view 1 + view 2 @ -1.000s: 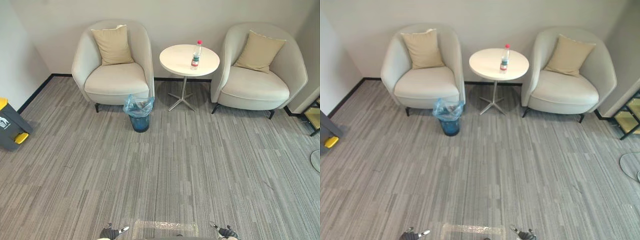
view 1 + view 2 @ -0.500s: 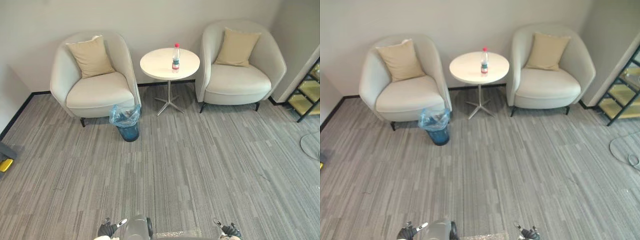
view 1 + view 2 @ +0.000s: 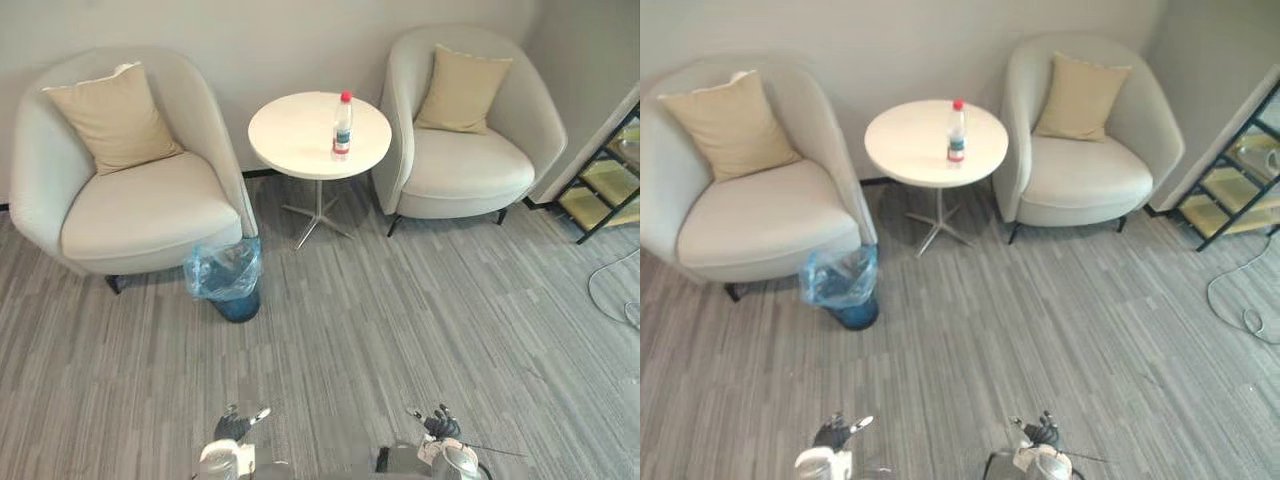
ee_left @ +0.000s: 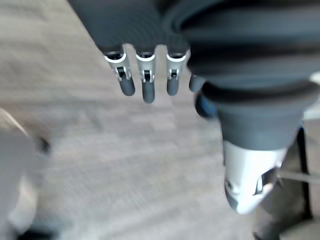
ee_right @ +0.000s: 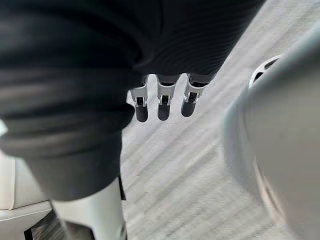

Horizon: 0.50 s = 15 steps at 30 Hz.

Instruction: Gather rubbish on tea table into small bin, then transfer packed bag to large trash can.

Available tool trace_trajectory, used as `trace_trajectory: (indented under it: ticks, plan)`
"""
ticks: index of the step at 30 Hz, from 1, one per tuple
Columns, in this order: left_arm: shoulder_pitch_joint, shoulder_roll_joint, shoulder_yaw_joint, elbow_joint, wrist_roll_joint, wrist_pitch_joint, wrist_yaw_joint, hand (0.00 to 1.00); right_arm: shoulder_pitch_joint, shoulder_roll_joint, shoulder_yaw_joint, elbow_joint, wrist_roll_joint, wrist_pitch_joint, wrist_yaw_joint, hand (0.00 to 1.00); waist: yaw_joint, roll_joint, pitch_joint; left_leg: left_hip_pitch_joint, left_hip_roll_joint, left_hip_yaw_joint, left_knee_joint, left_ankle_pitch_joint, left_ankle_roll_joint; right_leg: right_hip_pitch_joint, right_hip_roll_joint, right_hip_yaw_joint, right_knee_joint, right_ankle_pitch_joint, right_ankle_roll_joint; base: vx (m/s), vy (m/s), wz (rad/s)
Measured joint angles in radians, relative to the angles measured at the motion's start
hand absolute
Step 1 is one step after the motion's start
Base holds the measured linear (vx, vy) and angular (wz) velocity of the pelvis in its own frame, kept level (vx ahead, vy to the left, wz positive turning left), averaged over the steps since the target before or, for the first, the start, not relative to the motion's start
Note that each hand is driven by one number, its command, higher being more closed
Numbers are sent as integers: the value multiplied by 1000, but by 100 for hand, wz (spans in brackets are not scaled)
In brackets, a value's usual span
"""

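A clear plastic bottle (image 3: 342, 127) with a red cap stands upright on the round white tea table (image 3: 300, 140) between two armchairs. On the carpet by the left chair sits a small dark bin (image 3: 232, 291) lined with a blue plastic bag (image 3: 222, 270). My left hand (image 3: 236, 425) and right hand (image 3: 437, 423) hang low at the near edge of the scene, far from the table. In the wrist views the left hand's fingers (image 4: 144, 82) and the right hand's fingers (image 5: 162, 102) hang straight and hold nothing.
Two cream armchairs (image 3: 120, 200) (image 3: 465, 165) with tan cushions flank the table against the wall. A black shelf with yellow-green panels (image 3: 608, 185) stands at the right edge. Grey striped carpet (image 3: 400, 320) lies open between me and the table.
The whole picture has shifted: table, chairs and bin look larger and nearer, so the camera has moved forward. The grey and yellow bin at the left edge has left view.
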Motion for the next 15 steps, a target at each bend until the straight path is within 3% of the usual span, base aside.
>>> trace_trajectory:
  ticks: [1, 2, 3, 4, 5, 7, 8, 9, 10, 11, 13, 15]
  plan:
    - [0, 0, -2, 6, 0, 0, -3, 0, -4, 0, 1, 6, -1, 0, 0, 0, -1, -5, 2, 24, 3, -2, -5, -3, -17, -5, 25, -5, -85, 67, -23, 534, -176, -5]
    - [9, 5, -1, 14, 1, -1, -5, 0, -3, 3, 3, 18, -1, 0, 0, 0, -2, -21, 3, 49, -3, -11, -6, -10, -32, 0, 46, -4, -188, 175, -61, 580, -197, -6]
    - [6, -2, 12, 36, 2, 3, -3, 0, -14, -17, 0, 37, -1, -2, 0, 0, -13, -4, 5, 93, 14, -47, -5, -19, -60, 1, 64, -11, -153, 225, -86, 582, -183, -8]
    - [4, -6, 17, 38, 3, 3, -3, 0, -21, -28, 1, 38, -1, 1, 0, 0, -12, 9, 6, 97, 27, -56, -1, -14, -69, 3, 73, -15, -147, 216, -97, 570, -180, 2]
    - [-4, -20, 32, 38, 15, 3, -4, 0, -23, -46, -3, 38, -1, 2, 0, 0, -17, 26, 6, 72, 42, -90, 50, 22, -97, 18, 85, -23, -143, 163, -89, 521, -190, -5]
    - [-9, -34, 66, 37, 20, 3, -3, 0, -22, -48, -10, 38, -1, 5, 0, 0, -22, 47, 17, 1, 67, -128, 246, 100, -84, 67, 111, -25, -165, 128, -94, 494, -207, 2]
    - [-9, -48, 86, 33, 20, 4, -3, 0, -17, -41, -10, 34, 2, 6, -1, 0, -27, 57, 31, -100, 96, -173, 474, 188, -62, 137, 127, -27, -214, 116, -96, 432, -130, -1]
    - [-11, -59, 101, 5, 20, 2, -3, 0, -15, -37, -9, 33, 3, 5, -4, 0, -25, 63, 54, -209, 137, -181, 722, 168, -45, 234, 153, -25, -268, 106, -103, 407, -99, -5]
    - [-11, -58, 101, -6, 20, 2, -3, 0, -16, -33, -7, 33, 3, 5, -4, 0, -22, 60, 59, -234, 142, -177, 766, 157, -45, 256, 157, -22, -278, 103, -103, 436, -87, -19]
    - [-10, -54, 99, -32, 20, 0, -3, 0, -17, -19, 3, 33, 4, 5, -4, 0, -8, 37, 70, -309, 142, -164, 820, 126, -49, 327, 158, -12, -311, 78, -100, 377, -86, -20]
    - [-11, -59, 90, -58, 18, -5, -4, 0, -18, -3, 7, 32, 6, 5, -4, 0, 3, 32, 68, -405, 133, -146, 757, 93, -48, 382, 157, -5, -342, 47, -97, 320, -35, -19]
    - [-10, -63, 91, -80, 18, -16, -4, 0, -17, 7, 1, 32, 14, 5, -6, 0, 20, 29, 67, -469, 112, -62, 498, 68, -37, 426, 141, 9, -356, 22, -57, 295, 62, -15]
